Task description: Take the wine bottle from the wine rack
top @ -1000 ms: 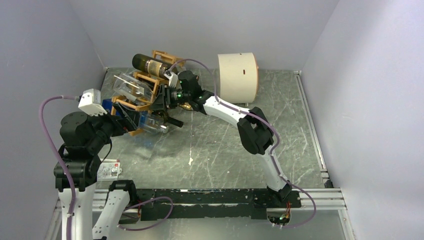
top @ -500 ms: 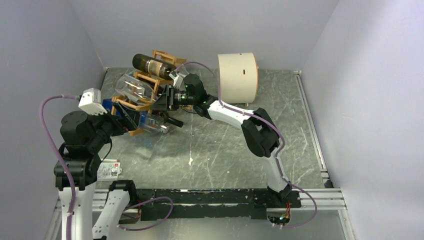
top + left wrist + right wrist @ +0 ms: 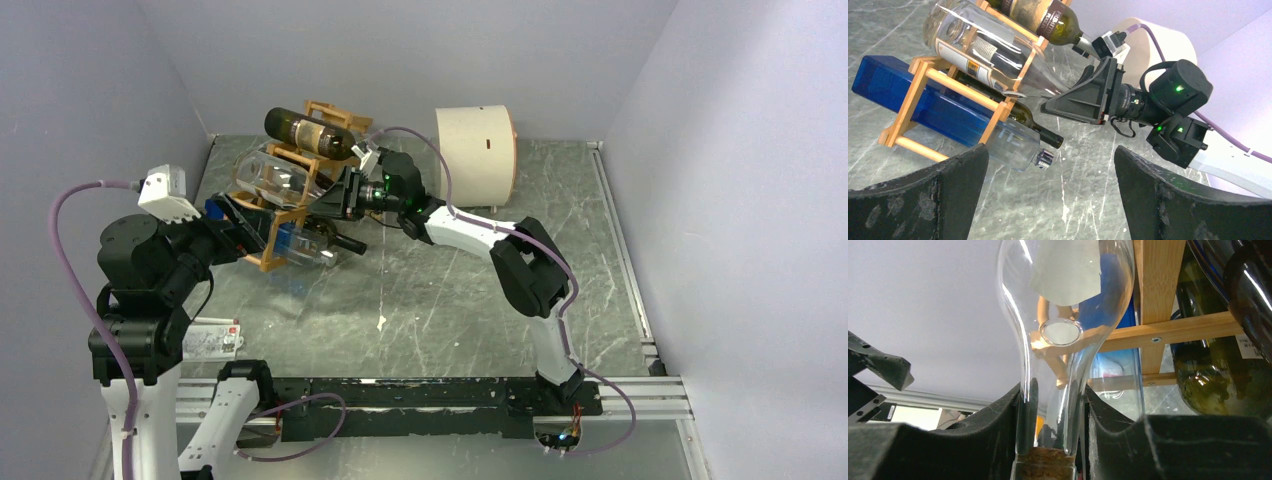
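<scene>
Clear wine bottle is pinched by the outstretched right gripper; left gripper hangs spread.

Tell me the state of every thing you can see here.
clear wine bottle: corked, lying in an upper rack cell, neck clamped.
right gripper: jaws shut on the clear wine bottle's neck.
left gripper: jaws open, empty.
wine rack: loaded with five bottles.
dark wine bottle: lying across the rack's top.
green bottle: lying in a lower cell, capped.
blue bottle: lying lowest, capped.
cream drum: apart from the rack.
</scene>
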Robot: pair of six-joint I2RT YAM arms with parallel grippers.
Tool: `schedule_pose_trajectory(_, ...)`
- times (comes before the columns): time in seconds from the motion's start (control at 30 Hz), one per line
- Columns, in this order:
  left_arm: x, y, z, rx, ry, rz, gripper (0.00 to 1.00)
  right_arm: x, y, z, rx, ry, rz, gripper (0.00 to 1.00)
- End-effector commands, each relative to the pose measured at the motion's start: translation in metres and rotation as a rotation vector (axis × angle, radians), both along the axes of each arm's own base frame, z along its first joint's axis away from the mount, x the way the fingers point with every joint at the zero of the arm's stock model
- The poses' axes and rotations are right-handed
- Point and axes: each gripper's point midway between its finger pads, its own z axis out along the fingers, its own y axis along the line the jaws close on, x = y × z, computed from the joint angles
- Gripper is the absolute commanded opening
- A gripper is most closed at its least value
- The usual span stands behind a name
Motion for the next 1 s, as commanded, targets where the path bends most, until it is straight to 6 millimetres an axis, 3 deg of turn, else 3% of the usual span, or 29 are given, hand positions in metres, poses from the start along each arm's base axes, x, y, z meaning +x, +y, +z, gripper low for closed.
schedule_pose_trajectory(0.0,0.000,0.005,0.000,0.021,0.018,0.018,1.00,-0.033,-0.009,0.076,0.164,-0.119,0.102,0.00)
schedule_pose_trajectory(0.5,0.014,-0.007,-0.019,-0.029,0.072,-0.035,1.00,-0.044,-0.026,0.084,0.261,-0.084,0.096,0.00)
schedule_pose_trajectory(0.97,0.016,-0.006,-0.013,-0.030,0.056,-0.031,1.00,-0.050,-0.042,0.108,0.318,-0.086,0.103,0.00)
